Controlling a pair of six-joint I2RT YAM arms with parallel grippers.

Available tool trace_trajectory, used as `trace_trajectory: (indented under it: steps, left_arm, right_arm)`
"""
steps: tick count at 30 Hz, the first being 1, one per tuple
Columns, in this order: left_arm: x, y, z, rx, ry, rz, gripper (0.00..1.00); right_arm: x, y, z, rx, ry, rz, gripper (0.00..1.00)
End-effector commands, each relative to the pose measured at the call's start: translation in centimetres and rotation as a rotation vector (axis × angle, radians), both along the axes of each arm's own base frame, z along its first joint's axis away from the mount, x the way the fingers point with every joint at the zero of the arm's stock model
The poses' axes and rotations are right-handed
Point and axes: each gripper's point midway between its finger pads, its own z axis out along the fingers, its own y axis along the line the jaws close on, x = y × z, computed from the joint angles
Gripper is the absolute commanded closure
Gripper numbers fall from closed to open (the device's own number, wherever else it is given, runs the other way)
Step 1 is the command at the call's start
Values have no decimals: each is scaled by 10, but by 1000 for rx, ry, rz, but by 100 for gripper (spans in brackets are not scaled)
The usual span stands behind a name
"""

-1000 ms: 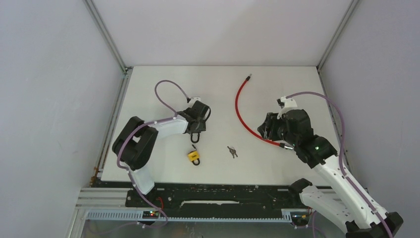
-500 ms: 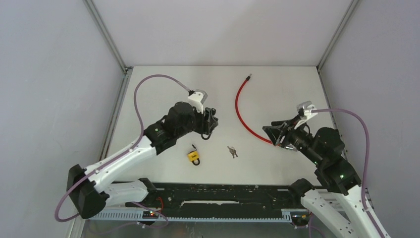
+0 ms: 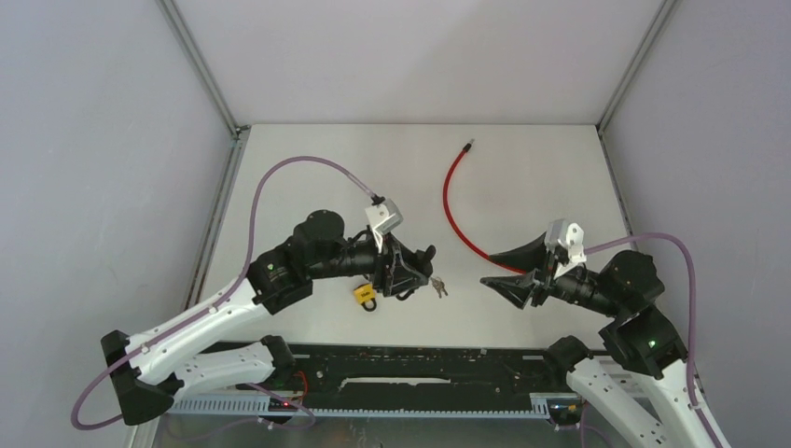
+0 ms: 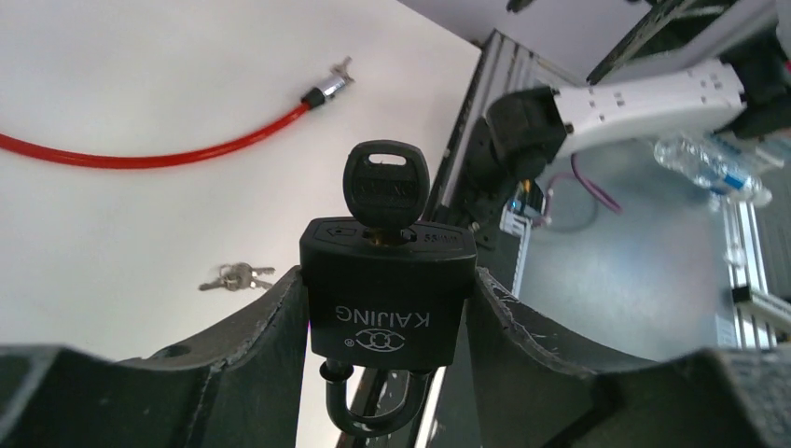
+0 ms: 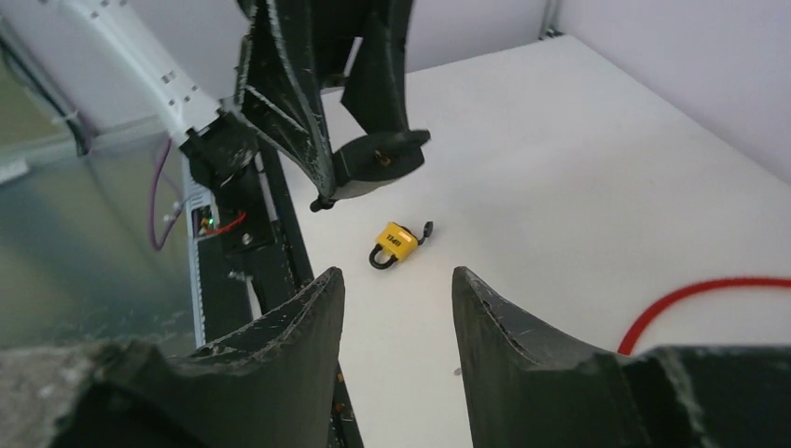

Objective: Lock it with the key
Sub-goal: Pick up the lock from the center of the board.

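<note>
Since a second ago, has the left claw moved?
Yes. The left claw, gripping the black padlock, swung right, from beyond the yellow padlock toward the keys.

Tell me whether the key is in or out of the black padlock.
In: the key stands seated in the black padlock, only its head showing.

Red rubber-sheathed cable [image 3: 451, 210], near end hidden behind right gripper [image 3: 487, 267], cropped at frame edge in both wrist views, small silver keys [image 3: 437, 286]
</note>
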Motion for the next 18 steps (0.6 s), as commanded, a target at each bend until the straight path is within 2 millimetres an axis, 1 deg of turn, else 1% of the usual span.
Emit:
trace_trajectory:
  steps: [1,2,4,6,8,10,13,15,18]
  left_arm:
    - [-19,5,38,-71,-145,-98,100]
    - [-18,8,38,-63,-161,-85,100]
    - [-14,13,38,-46,-193,-48,100]
    - [-7,19,39,-16,-242,2,100]
    - [0,23,40,28,-313,65,100]
    - [-2,22,40,73,-416,83,100]
    - [5,21,40,131,-560,143,100]
    - [9,19,41,155,-641,178,100]
    - [10,17,46,154,-719,207,100]
  right_arm:
    - [-27,7,19,-6,-221,180,50]
    - [-25,7,23,8,-219,168,49]
    - [-18,7,33,68,-150,111,49]
    - [-9,8,41,144,-18,53,51]
    - [-3,11,44,186,109,29,51]
    - [7,14,41,213,272,-12,52]
    - [15,23,29,222,489,-39,52]
    - [18,31,23,226,579,-45,52]
    - [13,42,16,201,623,-42,50]
